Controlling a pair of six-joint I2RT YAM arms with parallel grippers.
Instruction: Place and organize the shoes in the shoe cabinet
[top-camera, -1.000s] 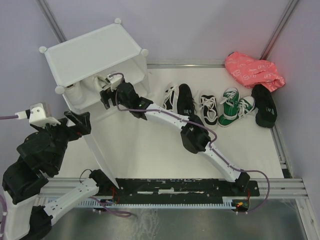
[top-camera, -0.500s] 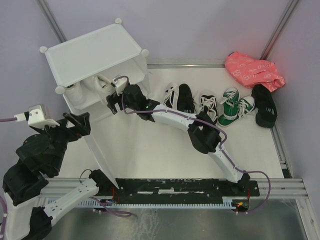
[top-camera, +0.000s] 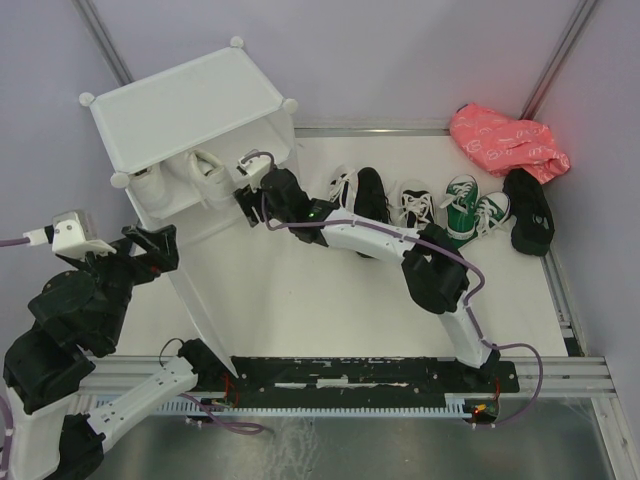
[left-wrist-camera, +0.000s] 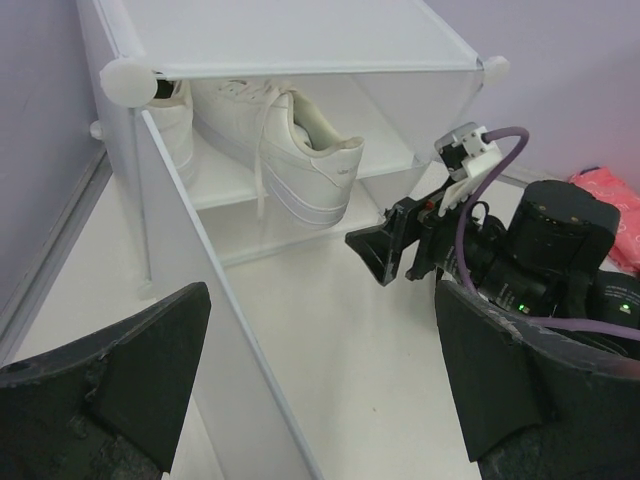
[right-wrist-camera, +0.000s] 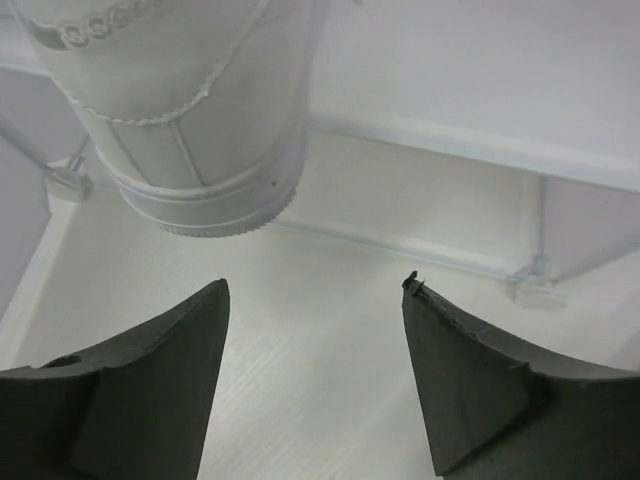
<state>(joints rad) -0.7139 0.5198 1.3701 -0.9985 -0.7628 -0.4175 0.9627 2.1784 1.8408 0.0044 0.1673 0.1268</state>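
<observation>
The shoe cabinet (top-camera: 185, 100) stands at the far left of the table (top-camera: 300, 290) in the top view, its open front facing near and right and its door panel (top-camera: 195, 310) swung out towards the near edge. Two white sneakers (top-camera: 208, 172) lie side by side on the shelf (top-camera: 185, 215), long axes running front to back. The right gripper (top-camera: 246, 190) sits just in front of them and the left gripper (top-camera: 150, 248) is beside the door. To the right, a row of shoes lies with long axes near to far: what look like three black sneakers (top-camera: 415, 213), two green sneakers (top-camera: 457, 215) and a plain black shoe (top-camera: 530, 210), with a pink bag (top-camera: 505, 140) beyond. In the left wrist view, one white sneaker (left-wrist-camera: 290, 130) points its toe into the cabinet and its heel outwards, and a second is half hidden on the left. The left gripper (left-wrist-camera: 320, 300) has its fingers (left-wrist-camera: 130, 370) spread wide, holding nothing. In the right wrist view, the right gripper (right-wrist-camera: 312, 290) is likewise spread and empty, facing the rounded end of a white sneaker (right-wrist-camera: 190, 120).
</observation>
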